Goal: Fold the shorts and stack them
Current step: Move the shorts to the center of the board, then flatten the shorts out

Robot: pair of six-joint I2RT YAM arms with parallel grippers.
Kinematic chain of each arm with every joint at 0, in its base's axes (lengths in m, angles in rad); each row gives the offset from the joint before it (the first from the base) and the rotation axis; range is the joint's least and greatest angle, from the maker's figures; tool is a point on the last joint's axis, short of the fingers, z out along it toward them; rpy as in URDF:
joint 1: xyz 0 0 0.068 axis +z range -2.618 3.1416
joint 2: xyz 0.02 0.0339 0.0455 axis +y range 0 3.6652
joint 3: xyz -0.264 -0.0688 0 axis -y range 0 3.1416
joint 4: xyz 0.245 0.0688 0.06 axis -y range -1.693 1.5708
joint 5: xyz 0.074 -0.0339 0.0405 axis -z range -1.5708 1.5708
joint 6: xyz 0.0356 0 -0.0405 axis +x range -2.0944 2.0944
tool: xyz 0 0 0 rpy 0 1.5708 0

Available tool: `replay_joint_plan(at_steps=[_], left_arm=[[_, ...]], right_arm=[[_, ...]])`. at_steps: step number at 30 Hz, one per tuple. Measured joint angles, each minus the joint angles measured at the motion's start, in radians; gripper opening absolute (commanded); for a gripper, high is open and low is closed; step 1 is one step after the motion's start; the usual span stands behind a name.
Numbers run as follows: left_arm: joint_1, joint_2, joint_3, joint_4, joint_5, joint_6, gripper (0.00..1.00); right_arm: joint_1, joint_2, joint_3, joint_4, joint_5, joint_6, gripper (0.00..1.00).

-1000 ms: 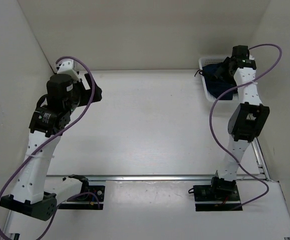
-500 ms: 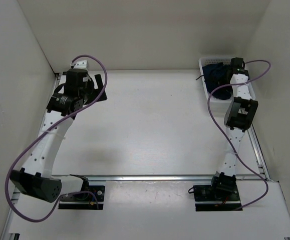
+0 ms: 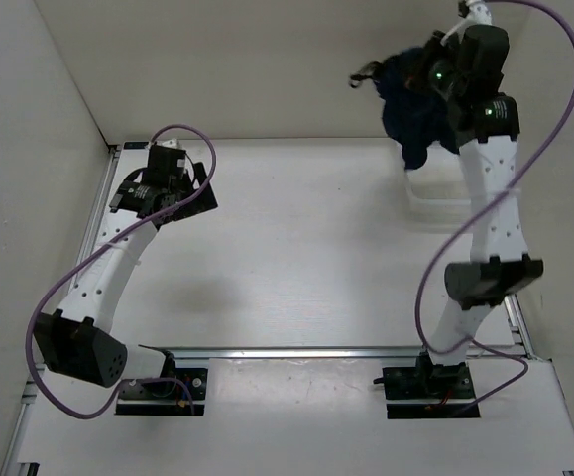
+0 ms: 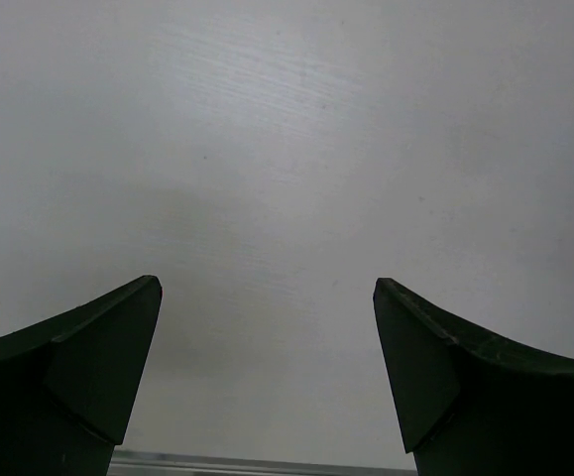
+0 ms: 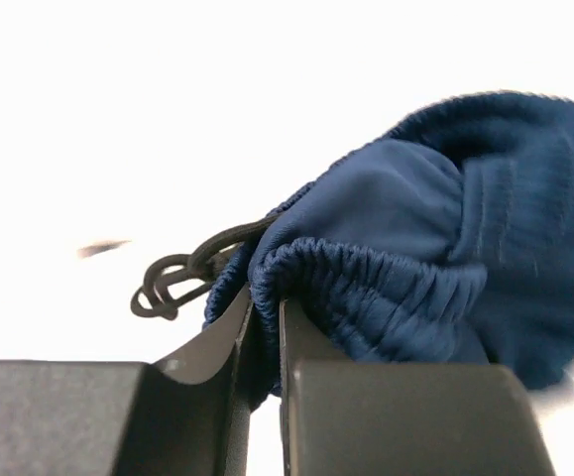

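The dark navy shorts [image 3: 413,109] hang bunched in the air at the back right, high above the table. My right gripper [image 3: 427,81] is shut on their gathered waistband [image 5: 366,283], pinched between the two fingers, with the black drawstring [image 5: 182,273] looping off to the left. My left gripper [image 3: 189,188] hovers well above the bare white table at the back left. Its fingers [image 4: 98,357] stand wide apart with nothing between them.
A white basket [image 3: 435,193] stands at the back right below the hanging shorts, mostly hidden by my right arm. White walls close in the back and both sides. A metal rail [image 3: 306,351] runs along the near edge by the arm bases.
My right gripper shut on the shorts in the basket and lifted them high above it. My left arm lowered toward the back left of the table, gripper still open.
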Motion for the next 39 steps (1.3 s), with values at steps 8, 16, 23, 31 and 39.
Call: replay_joint_plan(at_steps=[8,16,23,31,39], left_arm=[[0.130,0.011,-0.014,-0.079,0.052,-0.055,1.00],[0.277,-0.082,0.105,-0.130,0.074,-0.056,1.00],[0.217,-0.114,0.058,-0.124,0.169,-0.054,0.22],[-0.078,-0.105,-0.240,-0.098,0.321,-0.078,0.27],[-0.336,-0.055,-0.362,-0.035,0.395,-0.163,0.29]], right_arm=[[0.375,-0.407,-0.238,0.096,-0.184,-0.108,0.00],[0.439,-0.511,-1.001,0.050,-0.068,-0.133,0.92],[0.437,-0.523,-1.148,-0.074,0.079,-0.092,0.26],[0.481,-0.533,-1.135,-0.025,0.058,0.003,0.52],[0.571,-0.447,-1.248,-0.005,0.004,0.091,0.92]])
